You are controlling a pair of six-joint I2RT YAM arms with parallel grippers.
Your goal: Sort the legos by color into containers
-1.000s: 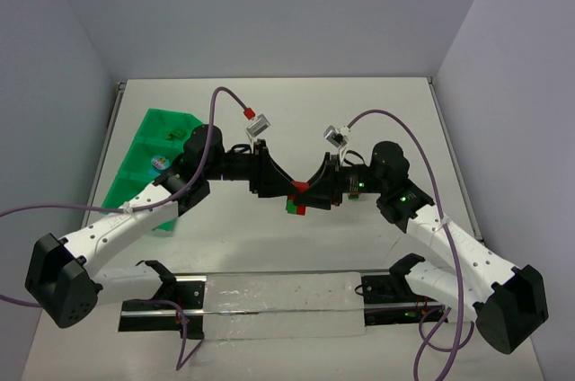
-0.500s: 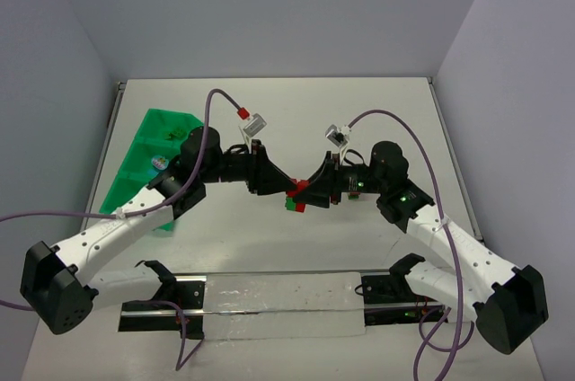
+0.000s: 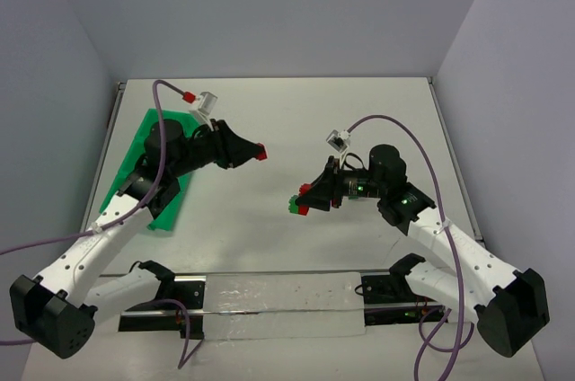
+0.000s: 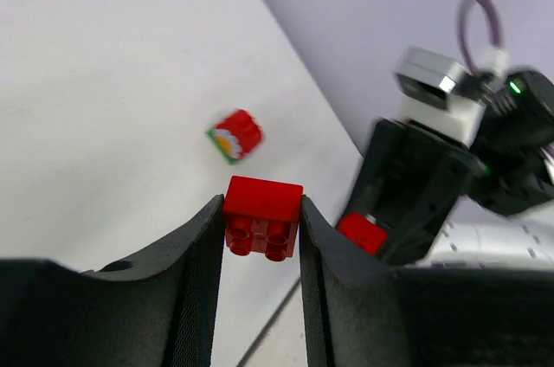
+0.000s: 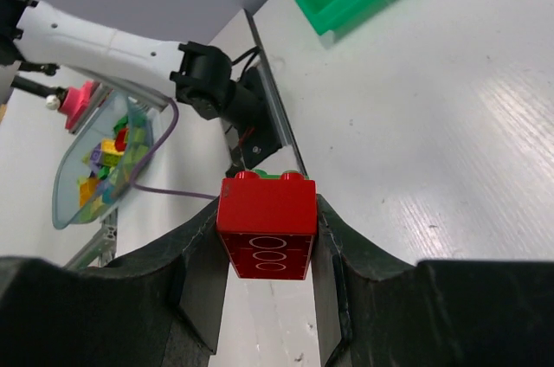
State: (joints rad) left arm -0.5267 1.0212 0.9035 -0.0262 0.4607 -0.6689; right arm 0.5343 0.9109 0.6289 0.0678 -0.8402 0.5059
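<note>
- My left gripper [image 3: 257, 153] has its jaws pinched on the two sides of a red brick [image 4: 262, 204], which looks lifted off the surface; my right gripper [image 3: 304, 198] is clamped on a second red brick [image 5: 266, 227] near mid-table
- The table [image 3: 359, 111] is bare white between my two grippers, so there's room to swing
- The tray [image 3: 126, 174] lies along the left edge with my own left arm crossing above it, well apart from the brick in my left jaws
- A small red-and-green piece [image 4: 235, 135] sits loose on the table beyond my left fingertips, close to the right gripper
- As I read it, the job now is carrying this red one leftward to the tray; I can't tell from here which compartment takes red
- To do it well: hold the squeeze firm, bring the tips squarely over one square, get low inside its walls, and only then let go
</note>
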